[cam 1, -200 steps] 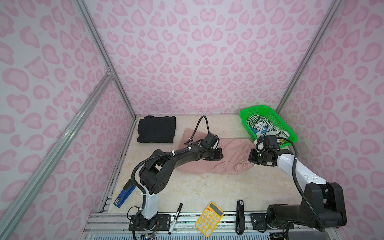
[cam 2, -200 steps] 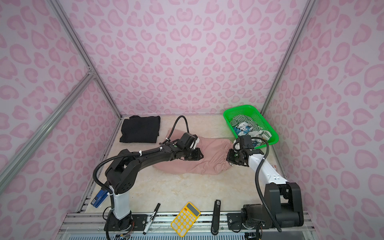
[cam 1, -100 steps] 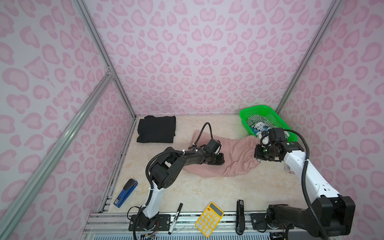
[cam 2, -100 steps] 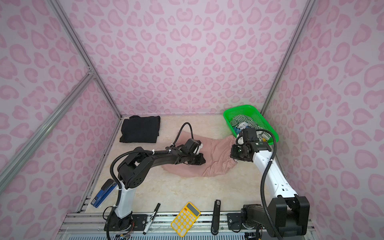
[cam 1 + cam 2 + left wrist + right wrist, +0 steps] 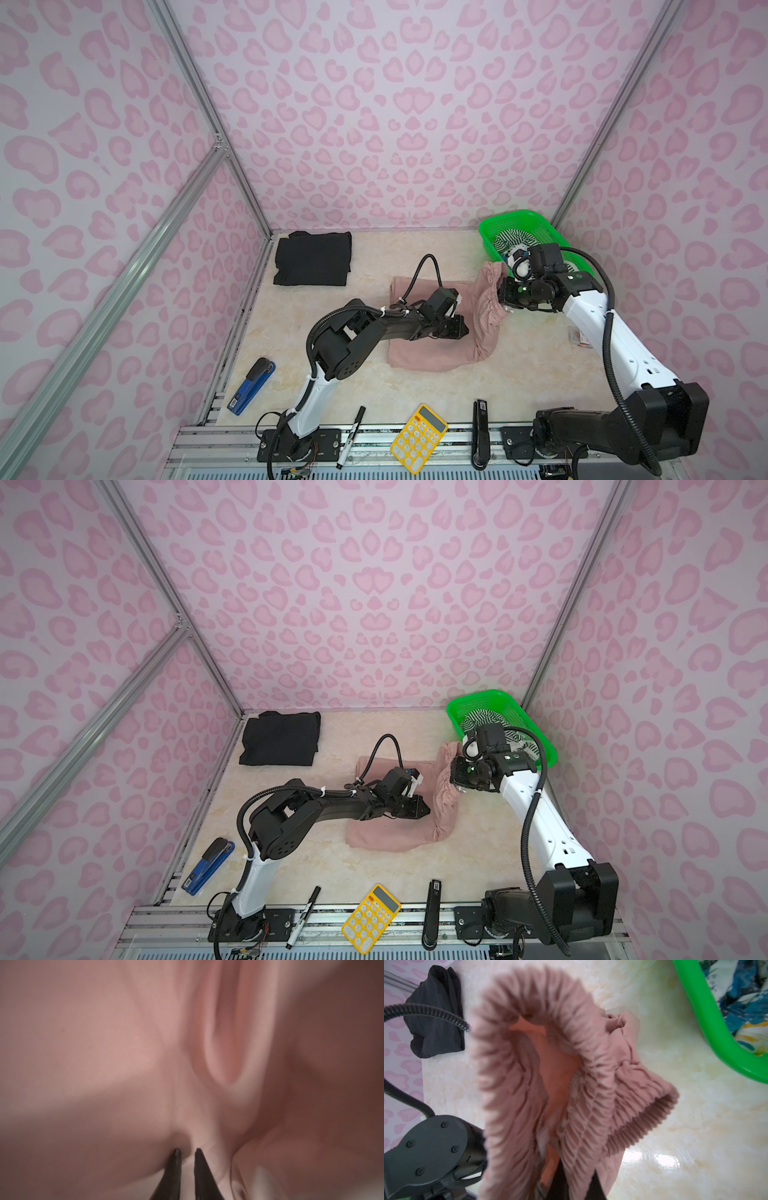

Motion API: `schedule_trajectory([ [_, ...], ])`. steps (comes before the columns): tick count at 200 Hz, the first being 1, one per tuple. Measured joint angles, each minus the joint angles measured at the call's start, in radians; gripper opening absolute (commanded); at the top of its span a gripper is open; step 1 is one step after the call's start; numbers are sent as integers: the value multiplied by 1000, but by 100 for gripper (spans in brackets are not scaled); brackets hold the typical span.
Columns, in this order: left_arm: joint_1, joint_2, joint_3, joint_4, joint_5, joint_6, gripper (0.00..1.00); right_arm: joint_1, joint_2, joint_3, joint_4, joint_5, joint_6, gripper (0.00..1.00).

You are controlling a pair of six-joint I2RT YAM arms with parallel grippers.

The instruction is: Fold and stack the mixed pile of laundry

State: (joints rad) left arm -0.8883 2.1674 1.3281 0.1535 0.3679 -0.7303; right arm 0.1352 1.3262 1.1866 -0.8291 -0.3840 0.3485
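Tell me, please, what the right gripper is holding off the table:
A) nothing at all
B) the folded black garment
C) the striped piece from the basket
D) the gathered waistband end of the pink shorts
D: the right gripper is shut on the gathered waistband of the pink shorts, while the black garment lies folded at the far left and the striped piece sits in the green basket.

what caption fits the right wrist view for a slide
Right end effector holds the pink shorts by the gathered waistband, green basket nearby
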Motion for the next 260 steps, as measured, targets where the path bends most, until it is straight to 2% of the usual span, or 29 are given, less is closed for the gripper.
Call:
schedule_trajectory([
  [22, 58, -80, -68, -26, -9, -4, 17, 50, 33, 34, -2, 30, 7, 0],
  [57, 175, -305, -202, -79, -39, 3, 16, 113, 76, 80, -10, 107, 10, 0],
  [90, 221, -412, -300, -223, -106, 71, 15, 150, 107, 102, -29, 179, 18, 0],
  [136, 229, -425, -411, -314, -166, 135, 12, 237, 180, 172, -44, 271, 35, 0],
  [172, 231, -383, -448, -156, -124, 139, 12, 321, 266, 221, -21, 274, 68, 0],
  [217, 231, -341, -491, 33, -70, 121, 9, 437, 456, 333, 44, 232, 132, 0],
  [239, 234, -359, -510, 50, -69, 118, 9, 480, 547, 396, 70, 223, 151, 0],
  [260, 249, -412, -517, -50, -95, 102, 9, 499, 607, 412, 79, 223, 159, 0],
])
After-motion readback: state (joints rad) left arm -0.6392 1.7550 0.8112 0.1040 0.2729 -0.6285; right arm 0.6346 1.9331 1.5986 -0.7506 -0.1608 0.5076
